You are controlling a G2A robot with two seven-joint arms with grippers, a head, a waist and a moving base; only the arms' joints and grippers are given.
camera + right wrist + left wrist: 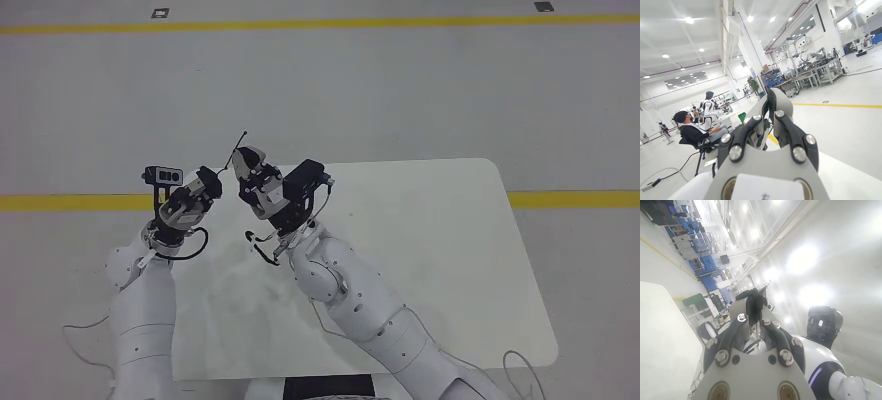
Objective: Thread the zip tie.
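Note:
Both arms are held up over the white table's (430, 250) back left corner. The zip tie (241, 139) is a thin black strap that pokes up past the grippers. My right gripper (246, 160) is shut on it. In the right wrist view the strap (770, 78) rises out of the closed right gripper (769, 94) and bends at its tip. My left gripper (213, 180), just left of the right one, is shut on a black end piece (753, 297). A thin strand (767, 286) leaves that piece. How the two ends meet is hidden.
The table top (840, 170) lies below both grippers with nothing else on it. Yellow floor lines (570, 199) run behind the table. A person sits on a chair (696, 132) well away from the table, with another robot (709, 108) standing beyond.

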